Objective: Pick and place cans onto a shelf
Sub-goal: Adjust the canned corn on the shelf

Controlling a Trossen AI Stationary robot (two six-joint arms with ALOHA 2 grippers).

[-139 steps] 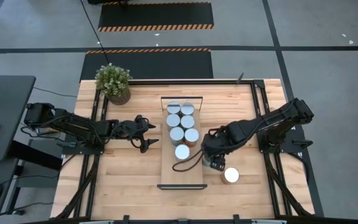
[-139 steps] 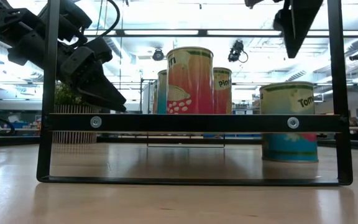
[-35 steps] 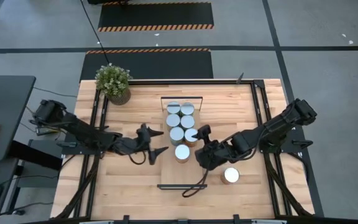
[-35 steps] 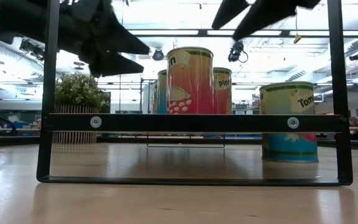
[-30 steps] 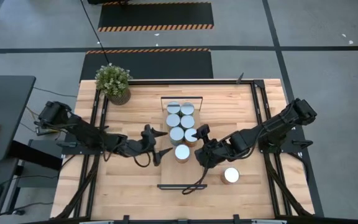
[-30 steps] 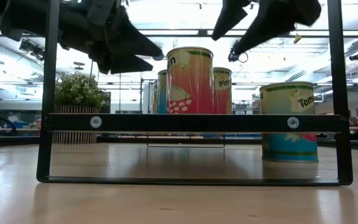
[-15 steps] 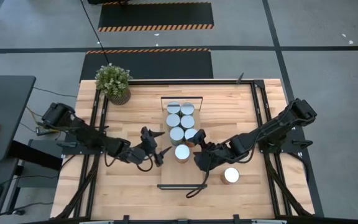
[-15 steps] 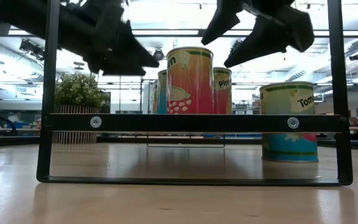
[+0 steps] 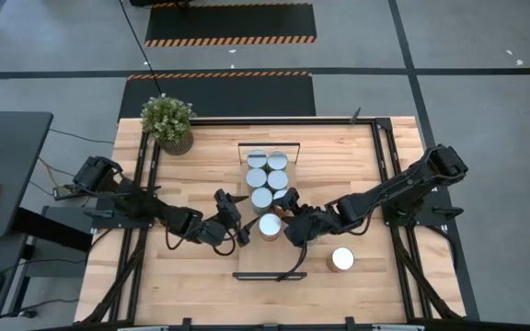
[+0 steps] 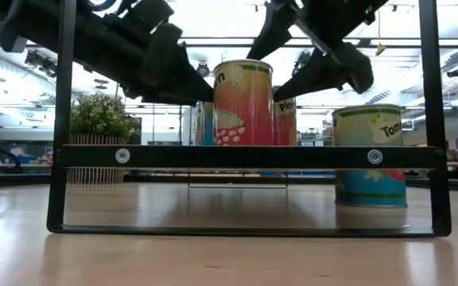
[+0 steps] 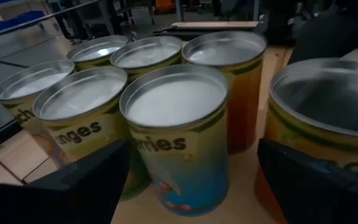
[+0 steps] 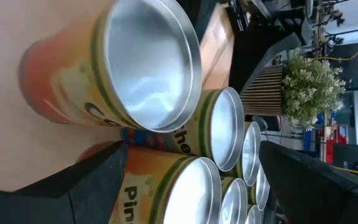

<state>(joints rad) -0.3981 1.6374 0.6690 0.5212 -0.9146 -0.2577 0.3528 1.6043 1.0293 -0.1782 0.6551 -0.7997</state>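
Both tools (left (image 9: pixel 235 219), right (image 9: pixel 290 218)) flank, seemingly untouched, the nearest can (image 9: pixel 270 225).

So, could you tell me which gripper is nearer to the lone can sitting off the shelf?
The right gripper. It hovers over the shelf, on the lone can's side; the left gripper is across the shelf, farther away.

Two dark six-joint arms reach inward from opposite sides, elbows bent low, and nearly meet at mid-frame. The left arm's dark two-finger hand (image 9: pixel 231 219) points toward the right arm, its fingers (image 11: pixel 92 186) spread wide. The right arm's dark two-finger hand (image 9: pixel 291 221) faces it, fingers (image 12: pixel 98 183) likewise parted, both hands held low and empty.
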